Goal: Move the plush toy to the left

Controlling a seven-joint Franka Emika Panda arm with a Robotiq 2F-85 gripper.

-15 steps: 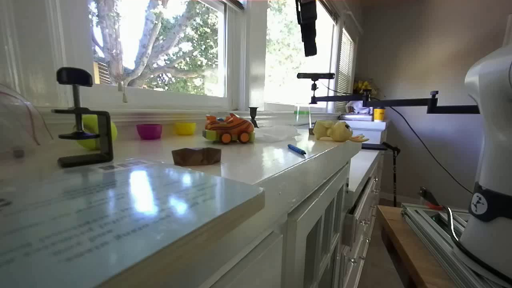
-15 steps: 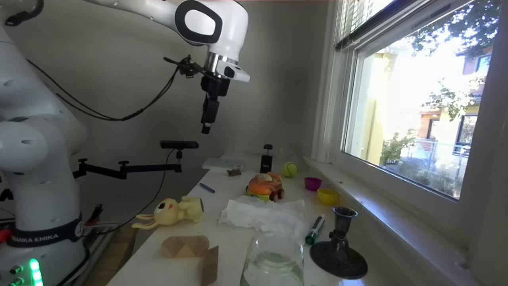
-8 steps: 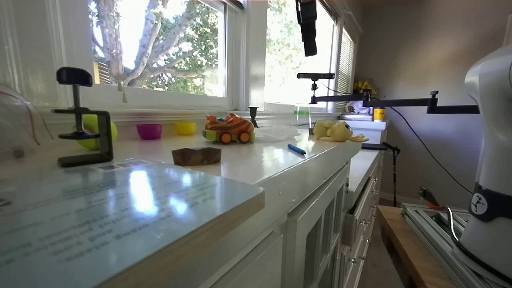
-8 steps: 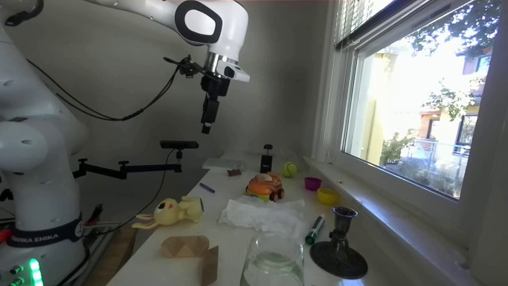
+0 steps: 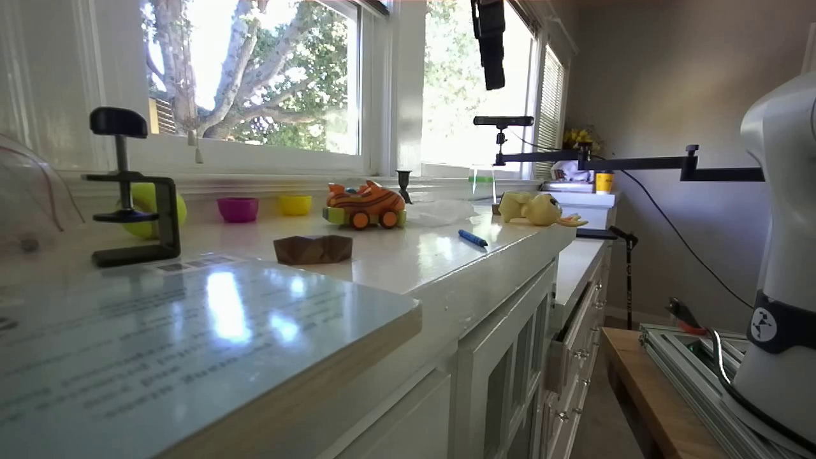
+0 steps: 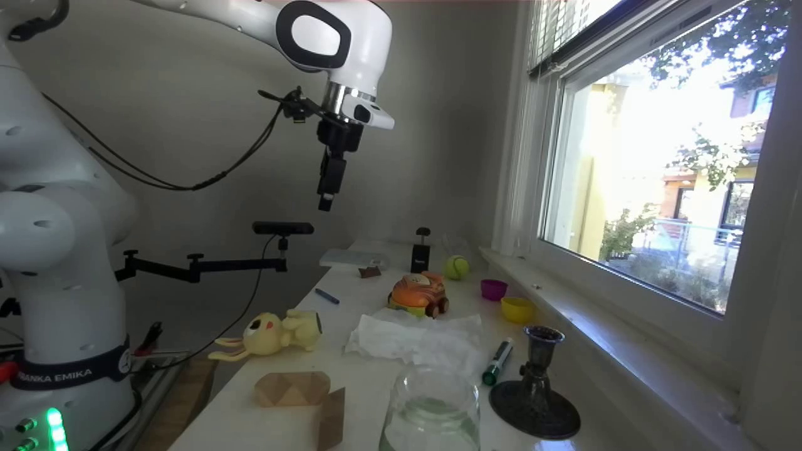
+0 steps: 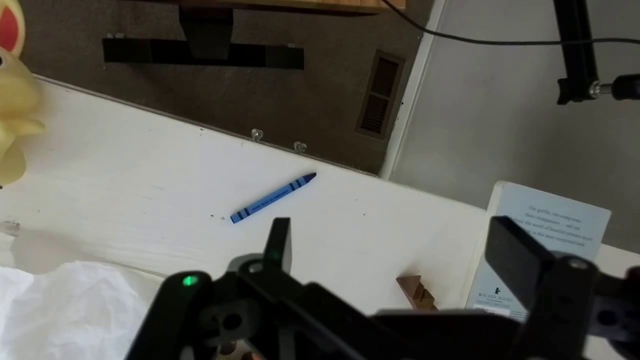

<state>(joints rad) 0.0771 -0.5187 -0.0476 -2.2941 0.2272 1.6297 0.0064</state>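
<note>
The plush toy is a pale yellow stuffed animal with long ears. It lies on its side on the white counter, ears past the front edge, in both exterior views (image 5: 540, 209) (image 6: 269, 337). In the wrist view part of it shows at the left edge (image 7: 17, 95). My gripper (image 6: 326, 202) hangs high above the counter, apart from the toy. In the wrist view the gripper (image 7: 391, 235) has its jaws wide apart with nothing between them. Its dark fingers also show at the top of an exterior view (image 5: 489, 51).
An orange toy car (image 6: 416, 291), crumpled white paper (image 6: 410, 338), a blue crayon (image 7: 272, 198), a glass jar (image 6: 432, 413) and a dark candlestick (image 6: 536, 394) stand or lie on the counter. A black clamp (image 5: 167, 217), cups and a book (image 5: 210, 338) are farther along. A window borders the back.
</note>
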